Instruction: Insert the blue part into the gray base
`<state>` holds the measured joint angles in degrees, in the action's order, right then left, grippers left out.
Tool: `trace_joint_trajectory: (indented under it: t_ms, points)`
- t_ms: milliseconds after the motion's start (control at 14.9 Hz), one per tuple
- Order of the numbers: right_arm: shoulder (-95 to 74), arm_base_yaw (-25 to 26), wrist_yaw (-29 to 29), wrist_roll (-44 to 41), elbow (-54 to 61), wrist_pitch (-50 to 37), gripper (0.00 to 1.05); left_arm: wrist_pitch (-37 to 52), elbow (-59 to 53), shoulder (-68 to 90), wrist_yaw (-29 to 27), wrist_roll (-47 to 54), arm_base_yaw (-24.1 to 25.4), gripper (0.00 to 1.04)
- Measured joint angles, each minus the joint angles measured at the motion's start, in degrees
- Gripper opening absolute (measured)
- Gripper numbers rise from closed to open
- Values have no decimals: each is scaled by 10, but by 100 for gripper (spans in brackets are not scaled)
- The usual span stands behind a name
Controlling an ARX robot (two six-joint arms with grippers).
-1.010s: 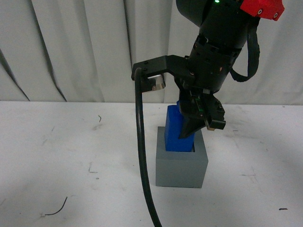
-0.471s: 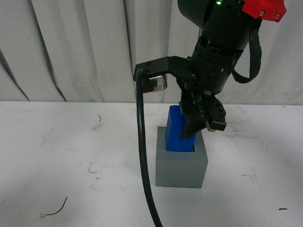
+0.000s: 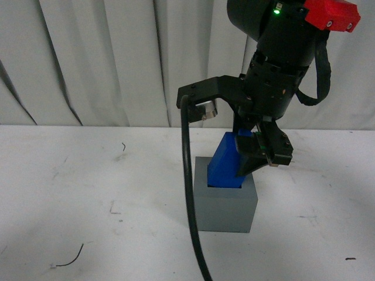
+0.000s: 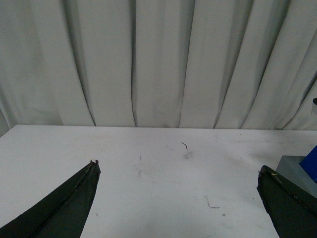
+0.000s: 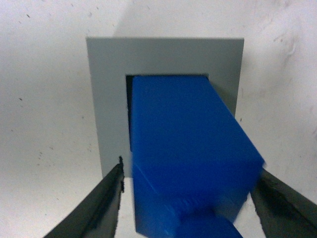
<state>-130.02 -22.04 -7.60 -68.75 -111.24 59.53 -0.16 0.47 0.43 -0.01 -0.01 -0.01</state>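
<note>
The bright blue rectangular plastic block (image 3: 225, 164) was noted tilted, its lower end entered in the top recess of the matte gray cube (image 3: 225, 208), not seated. The right end effector (image 5: 188, 173) was spread wide about it; the left end effector (image 4: 178, 166) was held wide, empty. Full seating was judged outstanding.

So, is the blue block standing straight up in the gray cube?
No, the blue block leans to the right, with only its lower end inside the gray cube's recess.
</note>
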Motion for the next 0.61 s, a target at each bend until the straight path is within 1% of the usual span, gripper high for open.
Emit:
trace_joint_trajectory:
  t_ms: [67,202,269,404,606]
  points:
    - [0,4,1,-3,2,-2,85,0,0,0,0,0,0,98]
    - [0,6,-3,-3,2,-7,100,0,0,0,0,0,0,98]
    - [1,5,-9,-3,2,-7,98,0,0,0,0,0,0,98]
    - [1,2,-17,-3,2,-12,98,0,0,0,0,0,0,98]
    - [20,4,-55,1,13,-27,98,0,0,0,0,0,0,98]
